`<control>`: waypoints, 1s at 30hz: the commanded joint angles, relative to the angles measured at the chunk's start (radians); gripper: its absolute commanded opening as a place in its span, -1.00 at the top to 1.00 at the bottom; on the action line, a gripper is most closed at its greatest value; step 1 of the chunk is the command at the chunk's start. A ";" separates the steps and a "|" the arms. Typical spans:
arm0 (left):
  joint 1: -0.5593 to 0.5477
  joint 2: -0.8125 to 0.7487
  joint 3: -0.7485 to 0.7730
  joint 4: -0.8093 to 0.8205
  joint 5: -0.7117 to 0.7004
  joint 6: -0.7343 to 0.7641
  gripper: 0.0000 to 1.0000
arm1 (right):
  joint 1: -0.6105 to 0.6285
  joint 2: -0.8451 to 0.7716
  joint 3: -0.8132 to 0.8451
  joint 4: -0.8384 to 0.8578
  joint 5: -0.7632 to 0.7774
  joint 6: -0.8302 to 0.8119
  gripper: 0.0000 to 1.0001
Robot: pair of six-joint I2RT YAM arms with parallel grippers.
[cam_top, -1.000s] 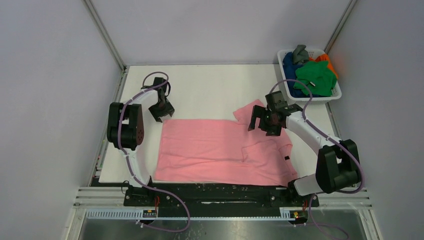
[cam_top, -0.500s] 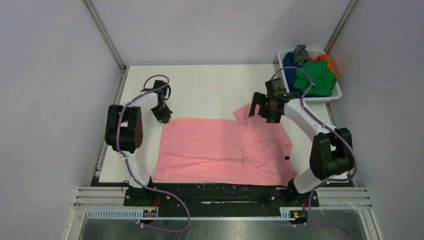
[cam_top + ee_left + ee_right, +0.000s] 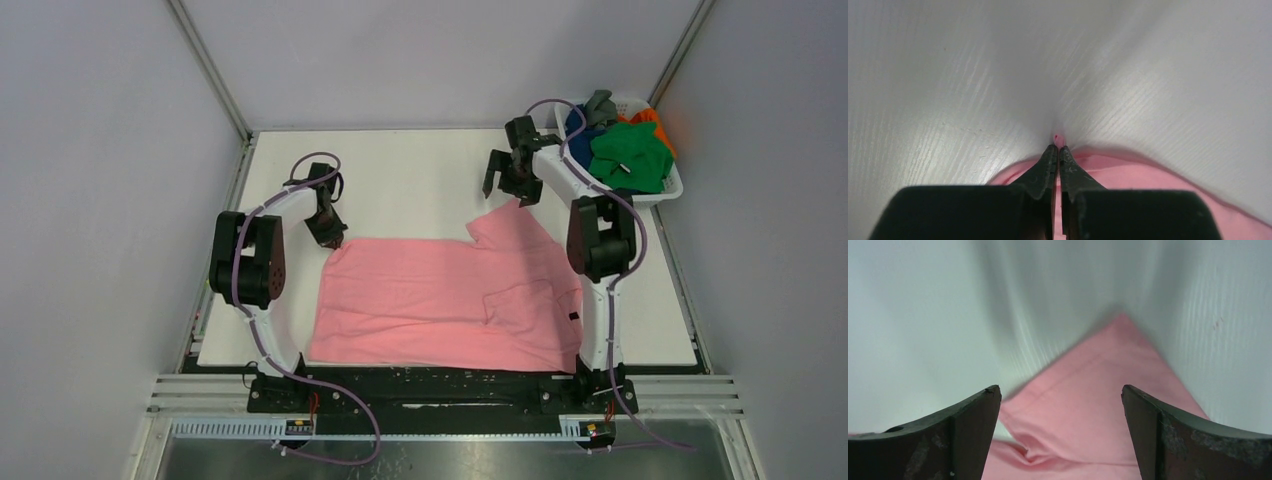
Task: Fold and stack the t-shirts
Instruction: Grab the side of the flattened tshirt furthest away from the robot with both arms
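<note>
Barely begun, I judge: the light pink soft cloth t-shirt (image 3: 440, 295) lies spread and unfolded on the white table (image 3: 420, 170), the left gripper (image 3: 333, 238) pinching its far left corner, the right gripper (image 3: 511, 188) gaping wide and empty over its far sleeve, and the green, dark blue, orange and grey shirts (image 3: 630, 155) heaped in the white slatted plastic basket (image 3: 672, 186)

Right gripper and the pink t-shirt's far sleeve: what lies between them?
Only air. In the top external view the open right gripper sits just over the sleeve tip of the pink t-shirt; the right wrist view frames that sleeve between the jaws.
</note>
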 commanded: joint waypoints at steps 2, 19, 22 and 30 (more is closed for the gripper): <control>-0.006 -0.053 -0.010 0.014 0.029 0.012 1.00 | -0.017 0.188 0.323 -0.172 0.053 -0.035 -0.97; -0.006 -0.101 -0.022 0.014 0.022 0.015 1.00 | -0.025 0.347 0.460 -0.351 -0.036 -0.043 -0.82; -0.007 -0.110 -0.027 0.014 0.022 0.015 1.00 | -0.025 0.309 0.388 -0.329 -0.039 -0.043 -0.73; -0.007 -0.126 -0.035 0.014 0.023 0.015 1.00 | -0.024 0.254 0.329 -0.308 -0.055 -0.081 -0.43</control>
